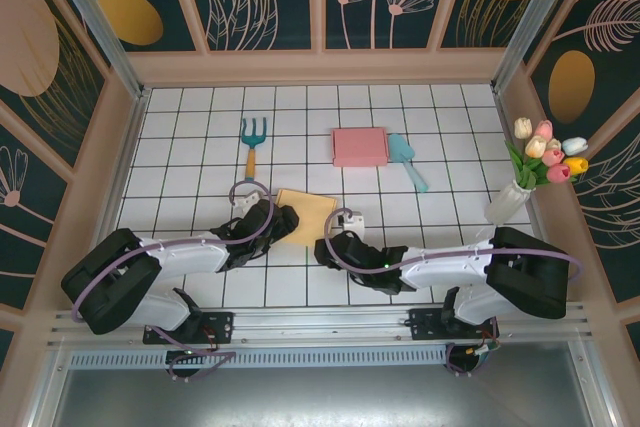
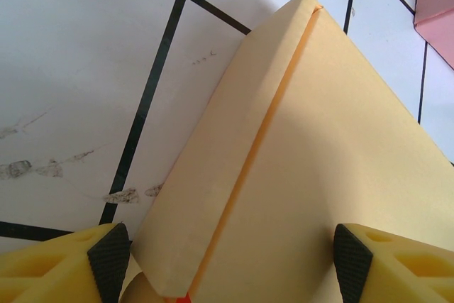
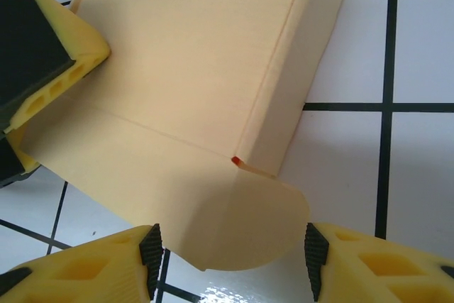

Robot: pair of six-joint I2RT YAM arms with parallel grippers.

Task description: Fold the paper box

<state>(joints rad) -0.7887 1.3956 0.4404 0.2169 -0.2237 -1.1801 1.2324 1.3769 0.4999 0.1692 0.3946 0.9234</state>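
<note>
The pale yellow paper box [image 1: 308, 211] lies partly folded on the white tiled table, between the two arms. My left gripper [image 1: 279, 223] is at its near left end. In the left wrist view the box [image 2: 305, 161], one side wall raised along an orange crease, lies between and under the open pads of the left gripper [image 2: 230, 260]. My right gripper [image 1: 327, 246] is at the near right corner. In the right wrist view the right gripper [image 3: 228, 260] is closing across the box's rounded flap [image 3: 241, 225], a pad at each edge. A left finger [image 3: 67, 69] rests on the box [image 3: 191, 54].
Beyond the box lie a pink flat box [image 1: 360, 146], a teal hand rake [image 1: 253, 137] and a teal scoop [image 1: 408, 160]. A white vase of tulips [image 1: 522, 185] stands at the right wall. Walls enclose the table on three sides.
</note>
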